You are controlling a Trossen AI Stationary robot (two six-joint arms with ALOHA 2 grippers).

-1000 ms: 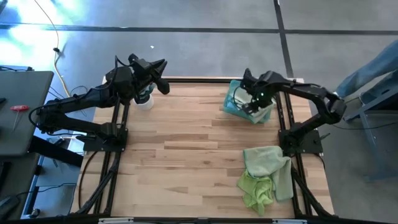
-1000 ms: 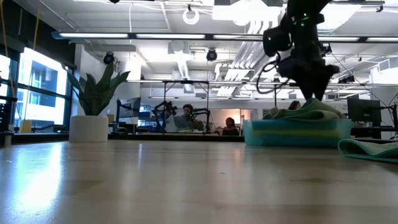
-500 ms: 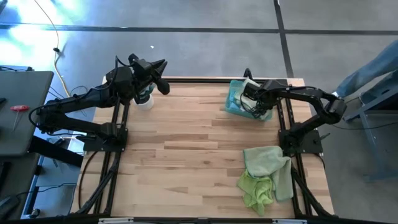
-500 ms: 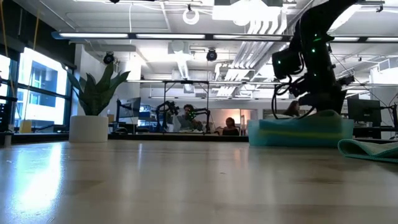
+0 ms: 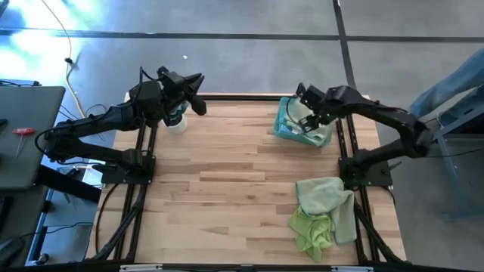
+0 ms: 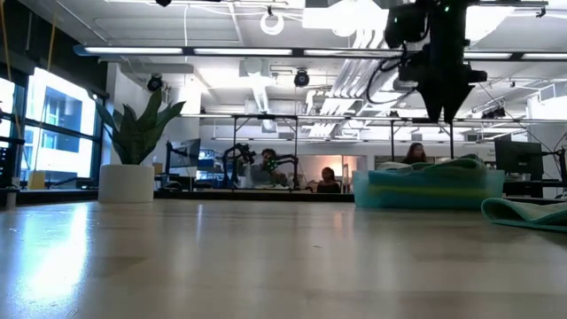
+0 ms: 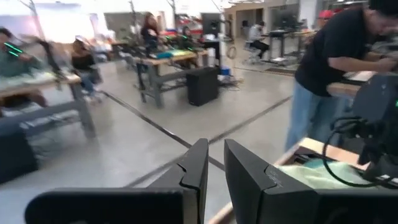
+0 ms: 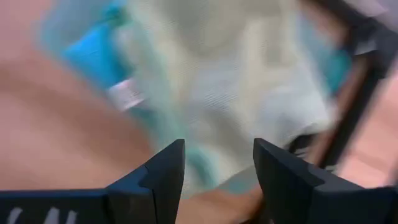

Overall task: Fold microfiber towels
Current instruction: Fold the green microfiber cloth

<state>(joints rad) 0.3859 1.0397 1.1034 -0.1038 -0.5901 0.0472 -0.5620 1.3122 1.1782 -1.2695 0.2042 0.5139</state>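
- The right gripper (image 5: 305, 110) is hovering empty, fingers spread, above the folded towel stack (image 5: 301, 122) at the table's far right corner.
- Unfolded towels (image 5: 324, 212) are lying heaped near the right front, awaiting folding.
- The left gripper (image 5: 198, 100) is waiting, nearly closed, beside the potted plant (image 6: 135, 151).

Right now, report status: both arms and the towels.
Right gripper above folded towel stack, fingers open, empty. Left gripper parked by plant, fingers nearly shut. Loose green towels near edge. Nothing blocking.
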